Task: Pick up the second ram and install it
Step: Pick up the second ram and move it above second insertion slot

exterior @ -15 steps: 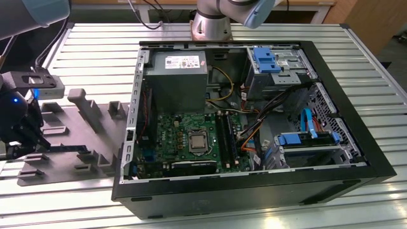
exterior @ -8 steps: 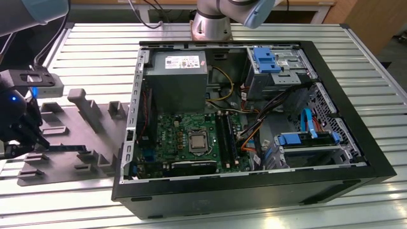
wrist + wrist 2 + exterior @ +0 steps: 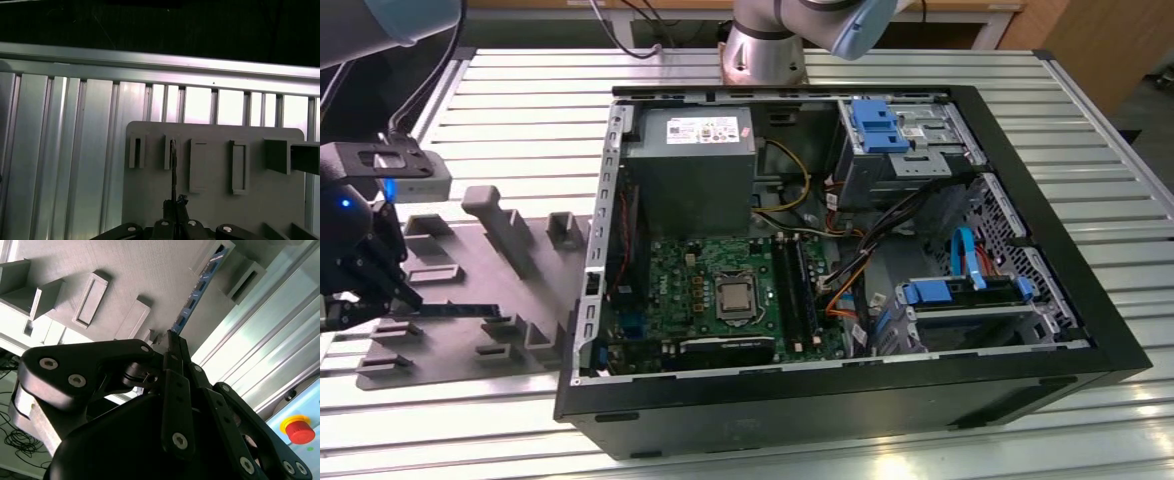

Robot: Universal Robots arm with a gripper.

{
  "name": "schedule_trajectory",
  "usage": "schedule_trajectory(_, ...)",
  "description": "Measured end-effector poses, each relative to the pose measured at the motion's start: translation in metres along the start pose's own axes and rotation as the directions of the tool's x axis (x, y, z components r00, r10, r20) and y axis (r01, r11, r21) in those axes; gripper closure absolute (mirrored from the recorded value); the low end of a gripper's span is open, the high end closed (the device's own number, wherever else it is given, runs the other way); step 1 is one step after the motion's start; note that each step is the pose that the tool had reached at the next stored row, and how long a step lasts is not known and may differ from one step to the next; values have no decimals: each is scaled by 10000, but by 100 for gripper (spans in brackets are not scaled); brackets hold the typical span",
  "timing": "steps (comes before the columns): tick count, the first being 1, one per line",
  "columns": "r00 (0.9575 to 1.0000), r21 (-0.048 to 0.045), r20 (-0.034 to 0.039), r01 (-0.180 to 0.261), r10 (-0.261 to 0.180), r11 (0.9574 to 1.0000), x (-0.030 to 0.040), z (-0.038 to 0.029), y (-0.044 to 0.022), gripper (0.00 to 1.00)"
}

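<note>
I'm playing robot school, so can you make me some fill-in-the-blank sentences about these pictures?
1. The gripper is ____ on the second ram.
2. The second ram hangs over the ____ holder tray.
3. The open computer case lies toward the exterior view's ____ of the holder tray.

Missing words: shut; grey; right.

Counted: 1 open black metal computer case (image 3: 854, 410), 1 green motherboard (image 3: 680, 270), 1 grey box-shaped power supply (image 3: 687, 180), 2 blue plastic drive brackets (image 3: 874, 125), 1 grey plastic holder tray (image 3: 447, 275), 1 long, flat, dark blue-black memory stick (image 3: 454, 310), 1 black gripper (image 3: 170, 340), 1 red round button (image 3: 302, 430).
</note>
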State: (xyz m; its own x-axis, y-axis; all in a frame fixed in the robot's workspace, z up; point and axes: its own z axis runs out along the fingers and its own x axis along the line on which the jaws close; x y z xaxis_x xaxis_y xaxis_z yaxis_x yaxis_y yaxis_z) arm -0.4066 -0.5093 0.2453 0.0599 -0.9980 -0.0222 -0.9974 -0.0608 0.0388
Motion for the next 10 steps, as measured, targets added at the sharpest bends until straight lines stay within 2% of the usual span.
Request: schedule_trajectory(10, 10000, -1, -1, 0, 0, 10000, 1, 31, -1, 87)
